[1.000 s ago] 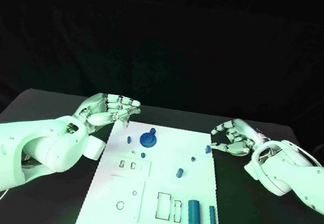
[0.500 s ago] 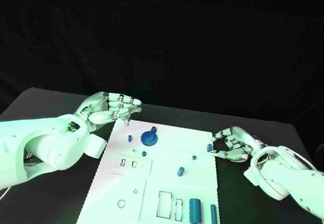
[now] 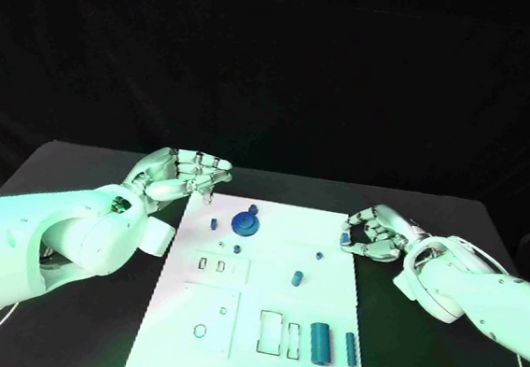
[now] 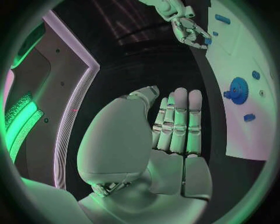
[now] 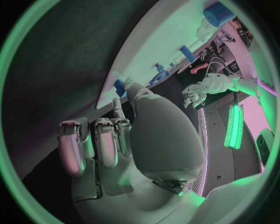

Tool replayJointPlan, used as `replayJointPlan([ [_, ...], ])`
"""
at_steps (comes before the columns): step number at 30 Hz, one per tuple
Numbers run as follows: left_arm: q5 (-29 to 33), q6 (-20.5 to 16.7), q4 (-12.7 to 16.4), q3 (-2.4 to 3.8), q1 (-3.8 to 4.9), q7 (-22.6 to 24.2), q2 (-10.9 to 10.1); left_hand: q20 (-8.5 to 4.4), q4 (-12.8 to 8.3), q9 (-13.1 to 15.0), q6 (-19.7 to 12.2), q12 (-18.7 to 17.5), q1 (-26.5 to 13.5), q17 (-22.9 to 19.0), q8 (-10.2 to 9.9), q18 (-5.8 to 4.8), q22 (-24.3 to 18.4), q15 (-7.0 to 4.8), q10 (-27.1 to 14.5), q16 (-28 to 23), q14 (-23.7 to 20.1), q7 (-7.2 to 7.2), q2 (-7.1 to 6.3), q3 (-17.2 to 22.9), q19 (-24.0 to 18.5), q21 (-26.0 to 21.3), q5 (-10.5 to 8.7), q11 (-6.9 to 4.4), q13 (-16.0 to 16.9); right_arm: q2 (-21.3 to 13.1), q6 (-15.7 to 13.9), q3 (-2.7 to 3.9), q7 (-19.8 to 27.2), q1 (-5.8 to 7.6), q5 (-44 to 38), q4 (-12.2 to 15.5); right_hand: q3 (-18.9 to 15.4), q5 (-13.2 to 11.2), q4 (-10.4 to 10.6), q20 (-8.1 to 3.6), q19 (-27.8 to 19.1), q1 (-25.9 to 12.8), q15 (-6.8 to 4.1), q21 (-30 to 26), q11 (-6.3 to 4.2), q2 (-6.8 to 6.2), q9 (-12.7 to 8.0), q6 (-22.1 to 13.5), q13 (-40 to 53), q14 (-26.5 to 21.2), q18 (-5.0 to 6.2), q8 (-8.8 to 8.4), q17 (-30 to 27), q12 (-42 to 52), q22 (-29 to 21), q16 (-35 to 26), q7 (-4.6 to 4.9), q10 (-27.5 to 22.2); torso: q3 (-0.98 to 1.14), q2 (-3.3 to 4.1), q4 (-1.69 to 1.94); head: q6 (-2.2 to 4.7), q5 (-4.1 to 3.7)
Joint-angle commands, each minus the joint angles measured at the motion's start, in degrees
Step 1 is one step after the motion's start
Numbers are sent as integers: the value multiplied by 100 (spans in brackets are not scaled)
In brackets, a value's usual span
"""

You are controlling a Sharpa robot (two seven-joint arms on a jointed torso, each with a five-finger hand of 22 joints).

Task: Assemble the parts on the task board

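1. Two cylinders are lying at the board's (image 3: 251,361) near end: the thicker one (image 3: 319,342) and the thin one (image 3: 350,348) beside it, both with long axes running near-to-far. Outlined slots (image 3: 269,332) are sitting just to their left.
2. Mid-board, a small peg (image 3: 293,278) is standing apart from the other parts.
3. Farther on, the gear (image 3: 246,226) is resting near the far-left corner, with a small pin (image 3: 214,225) beside it.
4. At the far right edge, a small blue part (image 3: 343,239) is lying right at the fingertips (image 3: 353,242) of the right hand (image 3: 377,232).
5. Right hand: fingers are curling in toward that part; whether it is pinching the part cannot be told.
6. Left hand (image 3: 182,173): fingers are lying curled together, holding nothing, hovering just off the board's far-left corner.
7. Judgement: the edge part is lying just board-side of the right hand, so the right hand is the nearer one for the coming grasp; the gear is nearer the left hand.
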Motion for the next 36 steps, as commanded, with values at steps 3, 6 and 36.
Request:
replayJointPlan([
  [3, -3, 102, 6, 3, 4, 13, -1, 6, -9, 8, -31, 20, 30, -10, 37, -5, 0, 0, -36, 30, -37, -3, -19, 30, -27, 38, -30, -13, 9, 38, 75, 0, -13, -20, -21, -28, 138, -20, -20, -26, 611, 21, -42, 25, -24, 111, 16, 168, 1444, 610, -82, 86, 1509, 66, 1510, 30, -52, 535, -2, -9, -3, -17, 5],
  [6, -4, 102, 6, 3, 4, 6, -5, 6, -9, 8, -31, 20, 30, -10, 37, -5, 0, 0, -36, 30, -37, -3, -19, 30, -27, 38, -30, -13, 9, 50, 96, 0, -11, -25, -19, -43, 233, -21, -45, -67, 611, 44, -87, 25, -61, 150, 18, 259, 1457, 610, -82, 120, 1509, 85, 1510, 30, -94, 549, -3, -10, -5, -19, 7],
  [36, -7, 88, -47, 1, 4, -14, -12, 7, -10, 11, -41, 21, 18, -14, 35, -4, 0, 2, -46, 35, -40, 1, -22, 43, -36, 44, -31, -10, 10, 14, -840, 23, -768, 173, -221, 687, 636, -24, -121, -183, 611, -90, -174, 25, -251, 345, 76, 614, 1461, 610, -82, 369, 1509, 89, 1510, 30, -276, 554, -18, -61, -34, -48, 63],
])
